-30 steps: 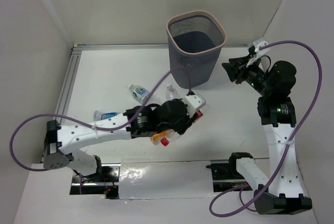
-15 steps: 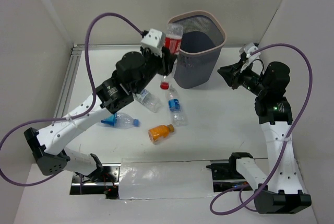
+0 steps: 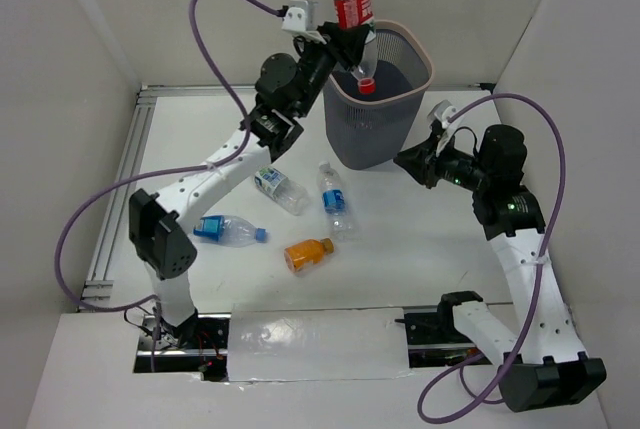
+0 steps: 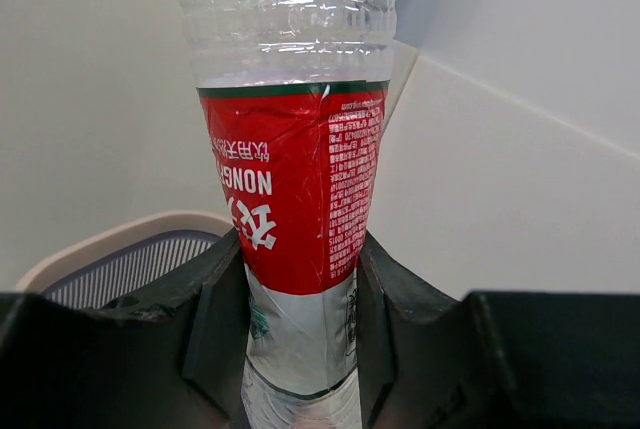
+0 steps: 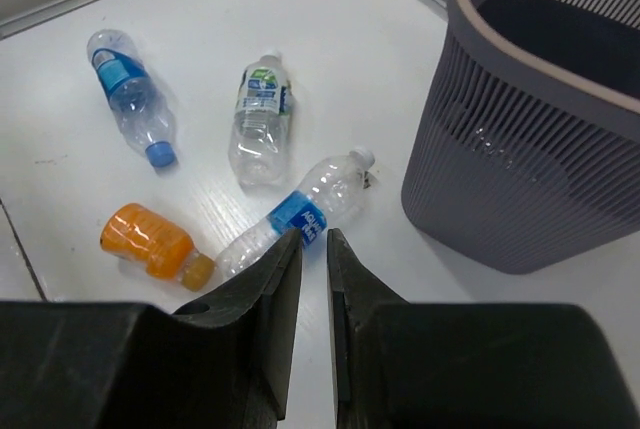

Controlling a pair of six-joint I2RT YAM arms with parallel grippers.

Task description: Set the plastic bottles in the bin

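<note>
My left gripper (image 3: 347, 37) is shut on the clear bottle with the red label (image 3: 350, 7). It holds the bottle upside down, its red cap (image 3: 366, 86) hanging over the open mouth of the dark mesh bin (image 3: 425, 57). In the left wrist view the fingers clamp the bottle (image 4: 295, 179) below its label, with the bin rim (image 4: 100, 241) behind. Two clear blue-white labelled bottles (image 3: 276, 188) (image 3: 337, 201), a blue-capped clear bottle (image 3: 228, 231) and an orange-drink bottle (image 3: 308, 252) lie on the table. My right gripper (image 3: 405, 161) is shut and empty, right of the bin.
In the right wrist view the gripper (image 5: 314, 239) hovers over the table with the blue-labelled bottle (image 5: 300, 211), the orange bottle (image 5: 148, 241), two other bottles (image 5: 262, 119) (image 5: 130, 97) and the bin wall (image 5: 520, 169) ahead. White walls enclose the table.
My left arm has raised the red-labelled bottle from beside the bin's rim to above its opening. My right gripper has moved left and lower.
</note>
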